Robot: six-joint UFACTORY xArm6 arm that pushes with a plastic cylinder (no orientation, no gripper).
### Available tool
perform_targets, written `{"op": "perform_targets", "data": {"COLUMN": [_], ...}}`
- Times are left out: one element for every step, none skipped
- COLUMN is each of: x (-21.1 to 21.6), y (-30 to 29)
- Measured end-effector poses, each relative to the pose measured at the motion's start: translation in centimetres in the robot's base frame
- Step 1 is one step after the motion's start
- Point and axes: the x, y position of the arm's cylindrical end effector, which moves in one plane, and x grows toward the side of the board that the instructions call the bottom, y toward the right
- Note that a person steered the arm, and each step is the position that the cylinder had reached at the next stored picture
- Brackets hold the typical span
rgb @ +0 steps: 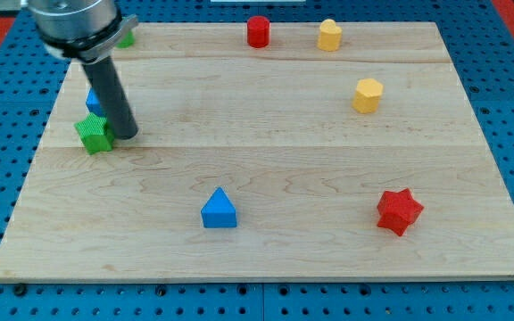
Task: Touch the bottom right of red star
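The red star (399, 211) lies near the view's bottom right of the wooden board (275, 160). My tip (125, 135) rests on the board at the view's left, far from the red star, right beside a green star (95, 134) and touching or nearly touching its right side. The rod rises up and to the left from the tip.
A blue block (94, 101) sits partly hidden behind the rod. A green block (127, 38) peeks out at the top left. A red cylinder (257, 31) and a yellow block (329, 35) stand at the top. A yellow hexagon (368, 94) is at the right. A blue triangle (219, 209) is at bottom centre.
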Motion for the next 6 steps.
{"op": "perform_targets", "data": {"x": [-0.2,1.8,6.0,6.1,5.4,5.9], "y": [-0.5,-1.6,-0.6,5.1,18.4,31.4]}}
